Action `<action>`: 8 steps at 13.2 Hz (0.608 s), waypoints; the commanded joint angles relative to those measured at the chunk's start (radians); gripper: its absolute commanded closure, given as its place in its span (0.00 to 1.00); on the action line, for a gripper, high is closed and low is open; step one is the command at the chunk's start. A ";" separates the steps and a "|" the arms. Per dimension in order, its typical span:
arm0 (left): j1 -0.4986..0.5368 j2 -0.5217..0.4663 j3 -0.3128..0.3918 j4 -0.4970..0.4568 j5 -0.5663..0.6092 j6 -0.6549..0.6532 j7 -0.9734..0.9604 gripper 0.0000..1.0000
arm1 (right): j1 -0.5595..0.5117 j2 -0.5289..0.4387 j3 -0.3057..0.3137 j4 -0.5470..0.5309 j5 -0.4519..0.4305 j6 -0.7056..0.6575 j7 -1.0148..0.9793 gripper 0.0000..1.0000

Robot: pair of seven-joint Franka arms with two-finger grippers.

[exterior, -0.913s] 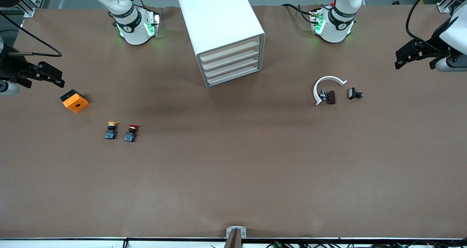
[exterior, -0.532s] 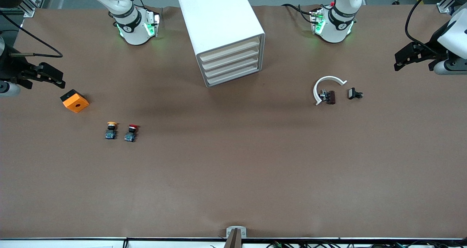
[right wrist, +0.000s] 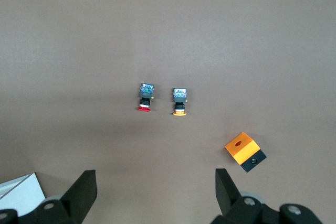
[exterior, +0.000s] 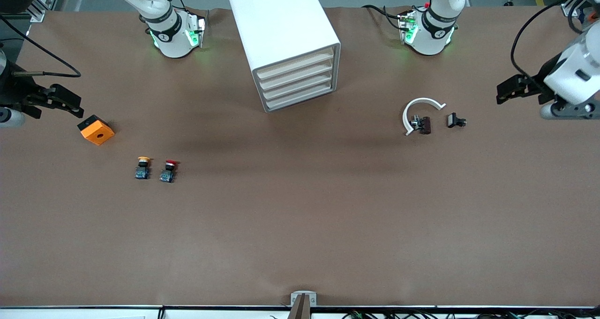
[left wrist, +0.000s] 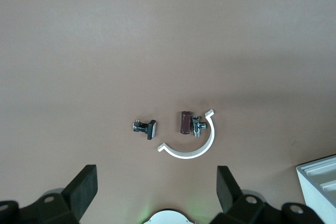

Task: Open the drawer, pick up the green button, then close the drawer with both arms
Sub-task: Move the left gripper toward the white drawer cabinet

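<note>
A tall white box cabinet (exterior: 281,28) stands at the middle of the table between the arms' bases. All four of its cream-fronted drawers (exterior: 296,79) are shut. A corner of the cabinet shows in the left wrist view (left wrist: 320,184). The green-capped button is hidden. My left gripper (exterior: 511,88) is open and empty, up over the left arm's end of the table; its fingers (left wrist: 84,190) stand wide apart. My right gripper (exterior: 65,104) is open and empty, over the right arm's end, close to an orange block (exterior: 95,130).
An orange-capped button (exterior: 143,167) and a red-capped button (exterior: 168,170) lie side by side toward the right arm's end. A white curved clip (exterior: 418,110), a brown part (exterior: 424,125) and a small black part (exterior: 454,120) lie toward the left arm's end.
My left gripper has moved lower in the front view and a little toward the table's middle. My right gripper has shifted slightly. Nothing on the table has moved.
</note>
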State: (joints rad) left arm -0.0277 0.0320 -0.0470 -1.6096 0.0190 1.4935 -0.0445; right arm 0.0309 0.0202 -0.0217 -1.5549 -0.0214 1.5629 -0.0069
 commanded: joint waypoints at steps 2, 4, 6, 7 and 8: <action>-0.011 0.084 -0.008 0.020 0.007 0.031 -0.026 0.00 | 0.014 0.018 -0.004 0.023 -0.009 -0.004 -0.005 0.00; -0.017 0.143 -0.026 0.020 0.001 0.066 -0.116 0.00 | 0.015 0.018 -0.003 0.023 -0.011 -0.004 -0.005 0.00; -0.034 0.196 -0.050 0.020 0.002 0.105 -0.245 0.00 | 0.015 0.018 -0.003 0.023 -0.011 -0.004 -0.005 0.00; -0.046 0.219 -0.059 0.020 0.002 0.123 -0.315 0.00 | 0.017 0.018 0.000 0.023 -0.009 -0.004 -0.005 0.00; -0.073 0.247 -0.060 0.022 0.001 0.129 -0.416 0.00 | 0.018 0.018 0.002 0.023 -0.008 -0.004 -0.005 0.00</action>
State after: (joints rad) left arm -0.0651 0.2352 -0.1010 -1.6098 0.0182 1.6128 -0.3300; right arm 0.0383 0.0296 -0.0203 -1.5547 -0.0214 1.5641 -0.0072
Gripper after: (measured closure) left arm 0.000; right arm 0.000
